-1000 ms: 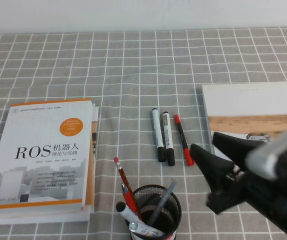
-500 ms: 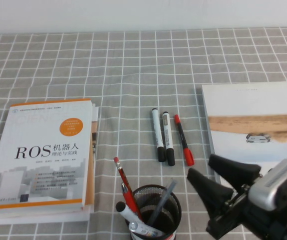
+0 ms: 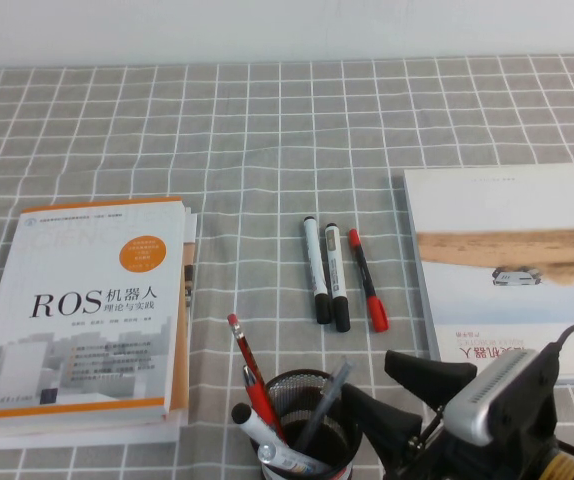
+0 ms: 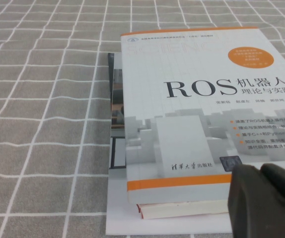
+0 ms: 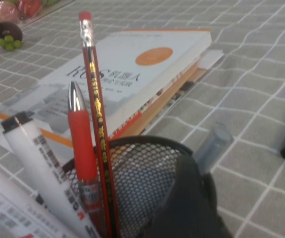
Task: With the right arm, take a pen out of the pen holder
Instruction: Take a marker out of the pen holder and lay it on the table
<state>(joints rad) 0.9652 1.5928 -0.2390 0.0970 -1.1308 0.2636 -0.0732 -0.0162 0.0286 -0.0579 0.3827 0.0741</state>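
**Item 1.** Black wire-mesh cylindrical pen holder (image 3: 350, 438) (image 5: 142, 181). It stands upright with its mouth open, on the grey checked tablecloth (image 3: 267, 150) at the near edge on my side, about mid-width. I count five writing pieces inside, all sticking up above the rim.

**1a.** Red pencil with gold lettering (image 3: 238, 343) (image 5: 96, 99). Its metal band and red eraser point upward. It is the tallest piece and leans to my left.

**1b.** Red plastic pen with a silver tip (image 3: 258, 398) (image 5: 83, 148). The tip points up, and the pen sits tight beside the pencil.

**1c.** Two white markers, one with a black cap (image 3: 252, 425) (image 5: 38, 163). The barrels are printed. They sit lower than the others and slant to my left.

**1d.** Grey translucent pen (image 3: 329, 392) (image 5: 213, 140). It leans to my right, apart from the other four.
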